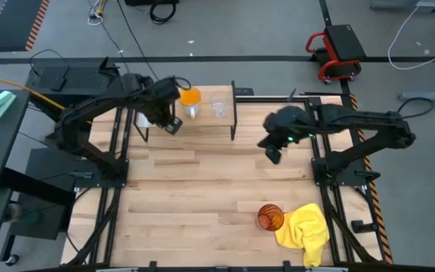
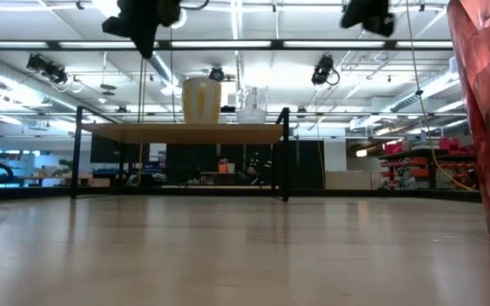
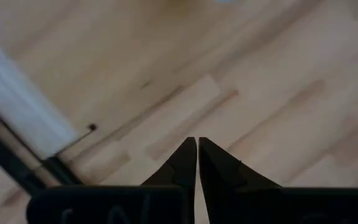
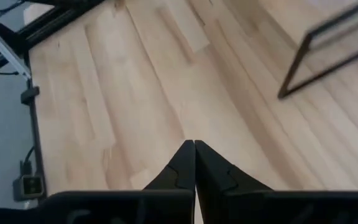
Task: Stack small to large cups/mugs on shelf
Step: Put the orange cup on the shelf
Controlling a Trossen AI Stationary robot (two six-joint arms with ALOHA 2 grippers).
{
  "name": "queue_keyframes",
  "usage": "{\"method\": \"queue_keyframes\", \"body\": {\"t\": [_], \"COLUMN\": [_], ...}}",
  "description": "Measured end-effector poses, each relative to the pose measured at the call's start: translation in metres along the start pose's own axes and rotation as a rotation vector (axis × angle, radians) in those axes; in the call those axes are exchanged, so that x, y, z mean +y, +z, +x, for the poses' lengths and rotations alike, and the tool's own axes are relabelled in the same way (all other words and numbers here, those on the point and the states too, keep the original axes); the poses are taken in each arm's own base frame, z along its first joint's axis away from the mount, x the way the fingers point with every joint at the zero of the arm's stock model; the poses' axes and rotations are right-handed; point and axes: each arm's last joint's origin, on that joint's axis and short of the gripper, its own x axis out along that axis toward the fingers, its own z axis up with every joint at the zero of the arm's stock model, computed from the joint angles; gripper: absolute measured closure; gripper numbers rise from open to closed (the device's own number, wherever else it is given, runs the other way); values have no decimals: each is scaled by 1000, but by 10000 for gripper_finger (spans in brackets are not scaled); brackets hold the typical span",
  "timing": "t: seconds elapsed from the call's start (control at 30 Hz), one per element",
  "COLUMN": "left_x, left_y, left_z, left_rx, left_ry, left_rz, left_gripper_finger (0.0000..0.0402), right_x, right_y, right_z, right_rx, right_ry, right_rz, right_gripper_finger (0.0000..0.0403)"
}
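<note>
Orange mug (image 1: 191,96) and glass cup (image 1: 218,105) stood on shelf (image 1: 202,118); tumbler (image 1: 270,217) on near desk (image 1: 202,189) beside yellow cloth (image 1: 306,230). Left tool (image 1: 174,125), right tool (image 1: 273,155): fingers together, empty

Shelf (image 1: 202,119) bearing orange mug (image 1: 191,97), glass cup (image 1: 218,104), table (image 1: 202,181) bearing tumbler (image 1: 271,217), yellow cloth (image 1: 306,230)

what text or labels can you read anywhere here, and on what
None can be read.
Mug, glass cup and tumbler: no print shows.
Cloth and shelf: plain.
Red cart on the floor: any marking is too small to read.
Signs in the room behind, low view: too blurred to read.
</note>
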Motion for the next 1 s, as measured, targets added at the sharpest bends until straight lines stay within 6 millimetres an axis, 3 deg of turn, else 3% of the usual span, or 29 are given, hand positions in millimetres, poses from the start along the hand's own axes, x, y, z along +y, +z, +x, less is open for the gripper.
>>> {"method": "queue_keyframes", "body": {"t": [0.23,0.37,0.73,1.0], "left_x": [-39,-59,-86,-93], "left_y": [-25,-34,-56,-66], "left_z": [-8,-11,-17,-20], "left_rx": [-82,-161,-274,-293], "left_ry": [-36,-60,-83,-87], "left_rz": [96,140,160,167], "left_gripper_finger": [368,366,378,368], "right_x": [19,33,68,89], "right_y": [-44,-67,-160,-203], "right_z": [-43,-53,-18,-3], "right_rx": [-1,-29,28,6], "right_ry": [-46,-33,-95,-129], "right_rz": [73,120,268,370], "right_gripper_finger": [395,395,394,369]}}
